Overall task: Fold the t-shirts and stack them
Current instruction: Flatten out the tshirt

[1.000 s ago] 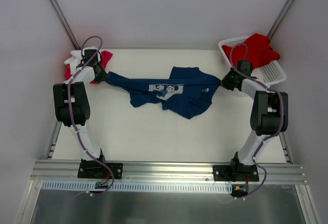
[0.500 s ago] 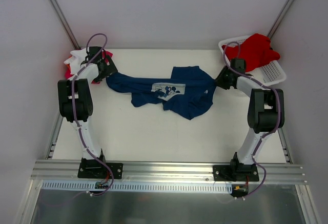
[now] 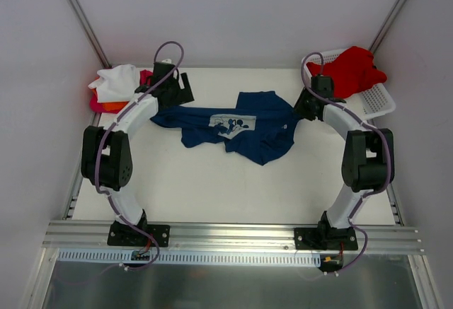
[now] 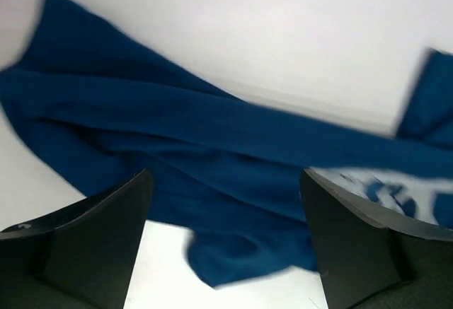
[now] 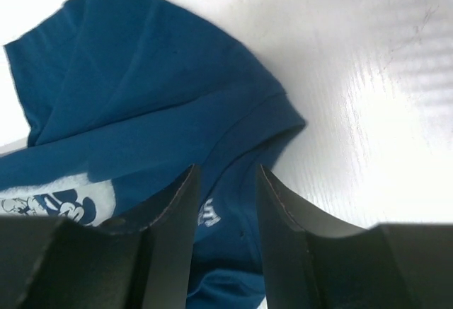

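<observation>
Currently: navy t-shirt (image 3: 244,129) crumpled, unfolded. L gripper (image 4: 225,182) wide apart, empty; R gripper (image 5: 226,171) narrowly apart, empty. Risk: grab pinches bunched layers, fold skews.

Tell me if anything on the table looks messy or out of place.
The navy t-shirt lies bunched and twisted mid-table, not flat for folding. A red t-shirt spills over the rim of the white basket at the far right corner.

White tabletop (image 3: 212,189), evenly lit. Pale walls (image 3: 233,19) enclose it from 9 through 3 o'clock. Metal struts (image 3: 82,15) at 11 and 1 o'clock. Aluminium rail (image 3: 233,232) at 6 o'clock.
</observation>
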